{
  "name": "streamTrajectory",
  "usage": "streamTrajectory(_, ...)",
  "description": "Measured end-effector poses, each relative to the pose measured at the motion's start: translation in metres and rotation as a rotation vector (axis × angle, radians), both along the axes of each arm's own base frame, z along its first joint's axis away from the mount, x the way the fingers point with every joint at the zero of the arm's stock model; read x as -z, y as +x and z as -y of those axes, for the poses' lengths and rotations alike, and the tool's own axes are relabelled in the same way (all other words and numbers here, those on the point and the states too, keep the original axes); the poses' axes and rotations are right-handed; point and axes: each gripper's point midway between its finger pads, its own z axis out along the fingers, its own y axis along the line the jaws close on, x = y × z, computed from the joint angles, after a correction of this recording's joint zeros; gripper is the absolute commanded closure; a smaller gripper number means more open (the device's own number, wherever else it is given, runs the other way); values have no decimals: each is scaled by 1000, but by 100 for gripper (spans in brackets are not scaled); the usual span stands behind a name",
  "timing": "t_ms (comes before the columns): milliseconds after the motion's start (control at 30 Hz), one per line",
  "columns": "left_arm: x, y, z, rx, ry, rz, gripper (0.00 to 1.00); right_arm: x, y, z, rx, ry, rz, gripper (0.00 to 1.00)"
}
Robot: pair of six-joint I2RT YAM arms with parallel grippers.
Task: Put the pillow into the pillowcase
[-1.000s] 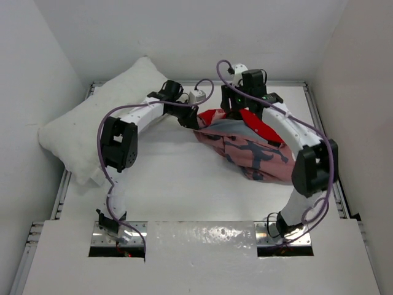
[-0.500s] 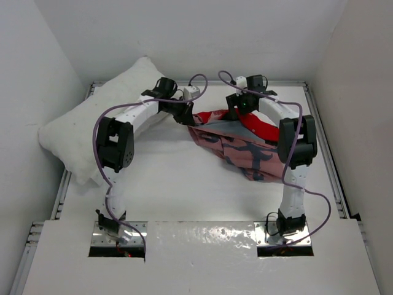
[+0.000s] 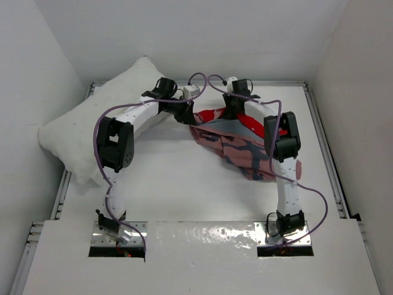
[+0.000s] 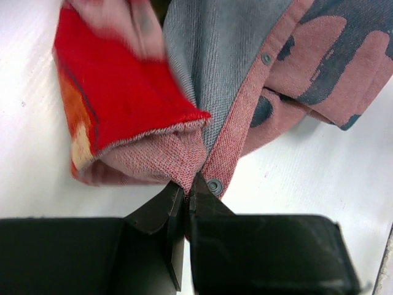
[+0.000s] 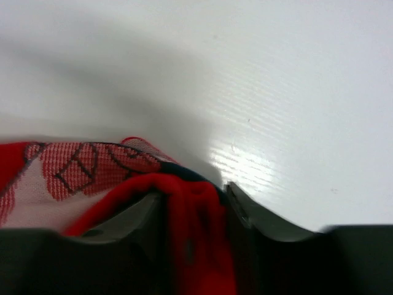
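Two robot arms reach away from the near edge of a white table (image 3: 184, 190). Towards the middle right of the table lies the pillowcase (image 3: 245, 153), a crumpled heap of red-orange cloth with dark teal figures and a grey inner side showing. At its far left corner, the left gripper (image 4: 187, 187) is pinched tight on the hem, right beside a snap button (image 4: 214, 185). At the far edge of the heap, the right gripper (image 5: 190, 196) is closing on a bunched red fold. The two grippers sit close together on the far rim of the cloth. The plump white pillow (image 3: 92, 132) lies at the far left, against the wall, apart from the case and wholly outside it.

The task looks to be at an early stage: the left arm holds the opening and the right is just closing on it, but it is not yet spread wide, and the pillow has yet to be brought to it and pushed inside.
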Motion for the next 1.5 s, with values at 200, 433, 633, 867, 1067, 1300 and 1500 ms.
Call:
streamTrajectory(200,-9,12,5,-17,-24,27,100,-28,32,21,148,-73,119,100)
streamTrajectory(433,-111,91,32,-62,-187,312,100,-234,48,79,372,-161,533,100)
streamTrajectory(633,-232,100,53,-19,-407,577,100,-464,-80,102,411,-30,947,100)
streamTrajectory(867,-261,66,75,39,-443,609,92,-482,-180,83,225,132,963,100)
streamTrajectory(1067,-143,110,43,-159,-173,450,52,-366,-130,34,129,277,620,100)
streamTrajectory(1300,-46,127,-33,-295,53,220,10,-198,-71,-11,136,326,104,100)
streamTrajectory(1500,-86,136,-136,-382,319,387,0,-175,-56,-27,145,384,12,100)
